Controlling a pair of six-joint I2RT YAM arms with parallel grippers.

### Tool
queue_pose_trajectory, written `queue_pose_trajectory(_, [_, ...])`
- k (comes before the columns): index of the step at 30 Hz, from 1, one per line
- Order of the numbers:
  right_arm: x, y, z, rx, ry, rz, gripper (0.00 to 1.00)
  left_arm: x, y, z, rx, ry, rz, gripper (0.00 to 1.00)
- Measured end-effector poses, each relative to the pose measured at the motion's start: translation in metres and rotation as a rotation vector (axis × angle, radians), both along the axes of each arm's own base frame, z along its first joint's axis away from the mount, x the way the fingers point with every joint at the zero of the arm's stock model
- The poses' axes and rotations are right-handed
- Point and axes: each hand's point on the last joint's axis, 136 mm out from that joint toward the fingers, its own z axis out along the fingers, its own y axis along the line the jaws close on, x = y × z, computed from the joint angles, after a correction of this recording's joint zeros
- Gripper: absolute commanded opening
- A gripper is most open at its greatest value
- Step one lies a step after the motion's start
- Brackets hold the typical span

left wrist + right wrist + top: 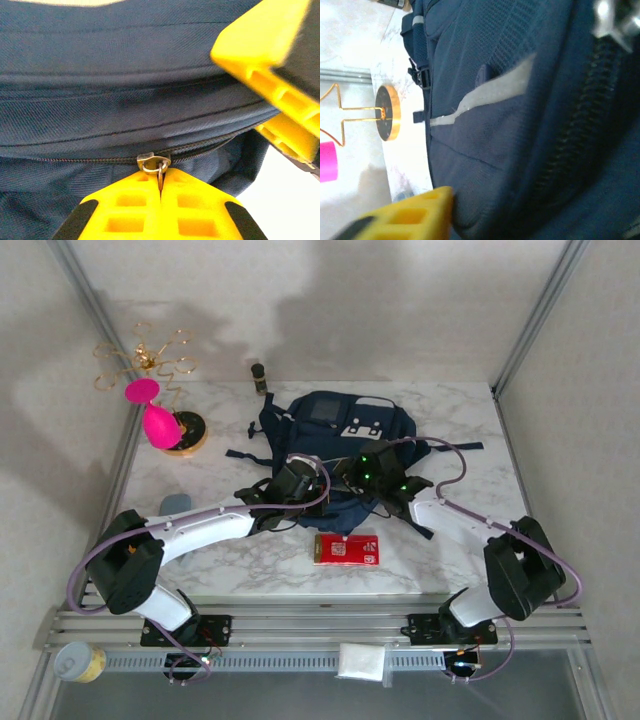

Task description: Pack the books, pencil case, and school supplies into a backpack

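The navy backpack lies at the back middle of the marble table, and both arms reach its near edge. My left gripper is shut on the metal zip pull, which hangs from the slider on the dark zip line. My right gripper is just to its right. Its yellow fingers stand on either side of a fold of the backpack's fabric. In the right wrist view one finger presses that fabric and the other is hidden behind it. The books and the pencil case are out of view.
A flat red rectangle with a white label lies in front of the backpack. A pink object and a gold wire stand occupy the back left. A small dark bottle stands behind the backpack. A blue-grey object lies by the left arm.
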Motion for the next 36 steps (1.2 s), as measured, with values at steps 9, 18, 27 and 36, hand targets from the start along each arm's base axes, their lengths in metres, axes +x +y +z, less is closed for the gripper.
queue_pose_trajectory(9, [0.007,-0.016,0.027,0.022,-0.113,0.106,0.0,0.003,0.023,0.008,0.076,-0.028,0.074,0.0])
queue_pose_trajectory(18, [0.032,-0.083,0.071,0.081,-0.139,0.217,0.19,0.006,0.021,0.017,0.058,-0.043,0.038,0.0])
queue_pose_trajectory(27, [0.026,-0.056,0.043,0.017,-0.124,0.099,0.74,0.014,0.009,-0.011,0.089,0.009,0.008,0.0])
queue_pose_trajectory(36, [0.005,-0.003,-0.007,-0.008,-0.006,-0.072,0.34,0.013,0.011,-0.013,0.074,0.004,0.014,0.0])
